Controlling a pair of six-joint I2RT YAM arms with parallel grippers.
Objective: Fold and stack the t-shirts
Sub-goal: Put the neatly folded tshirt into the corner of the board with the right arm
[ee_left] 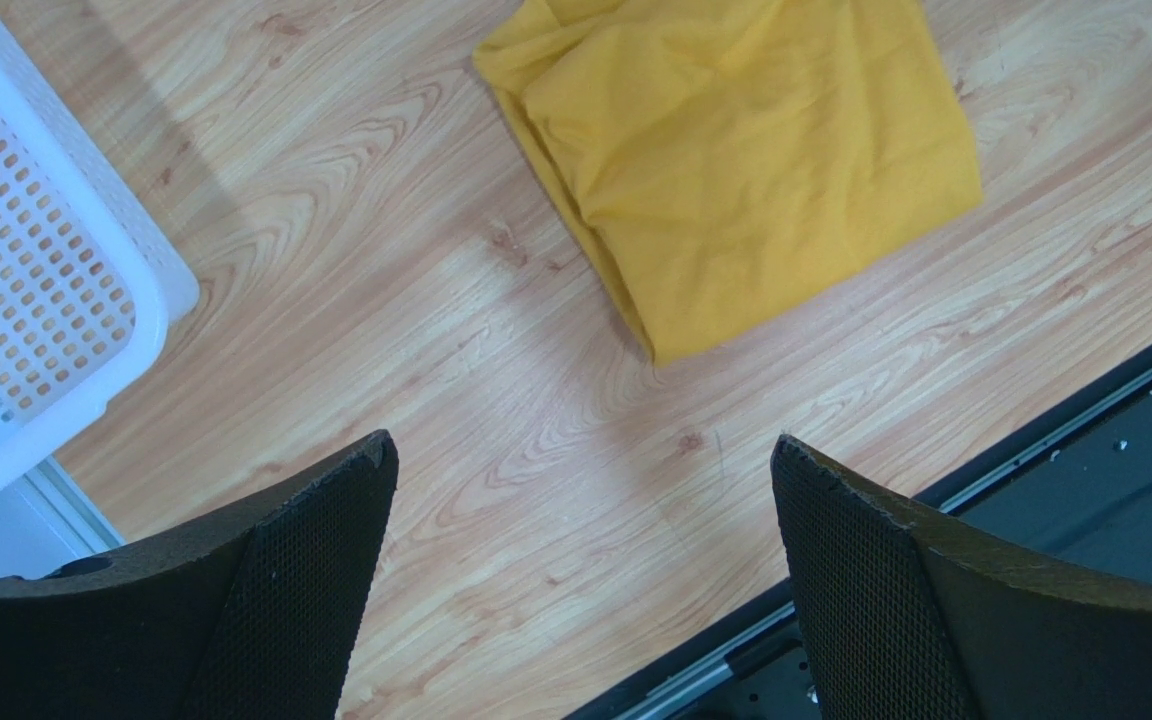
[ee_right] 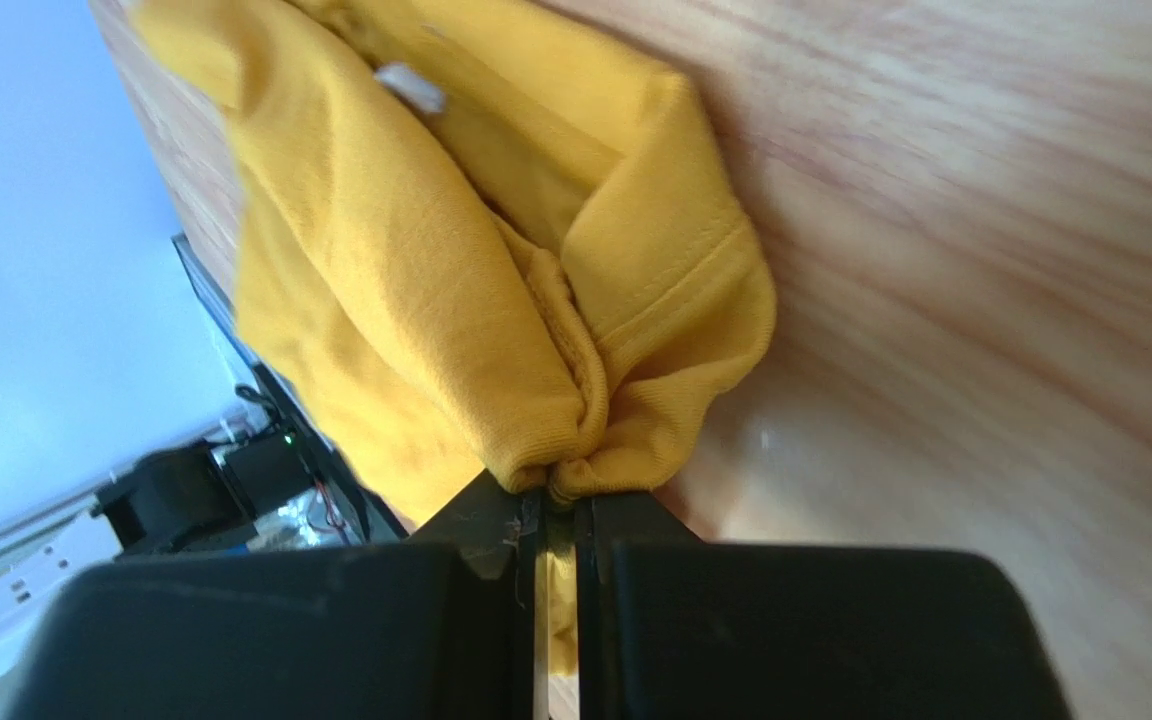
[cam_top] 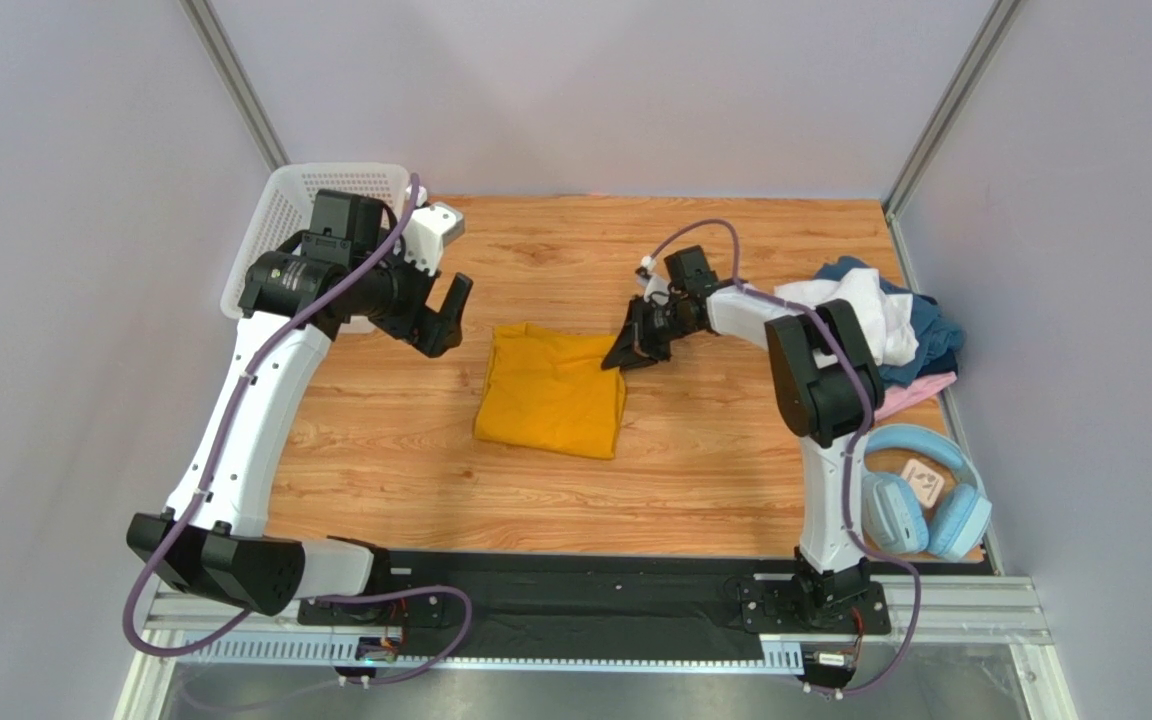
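Yellow shirt point(cam_top: 549, 393) roughly folded, corner pinched in right hand point(cam_top: 621, 357), left hand point(cam_top: 444, 321) spread idle, other shirts point(cam_top: 898, 327) heaped unfolded behind right hand.

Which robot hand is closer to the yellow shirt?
Right. The right gripper pinches the yellow t-shirt at its far right corner; the left gripper hangs open off its left side, not touching.
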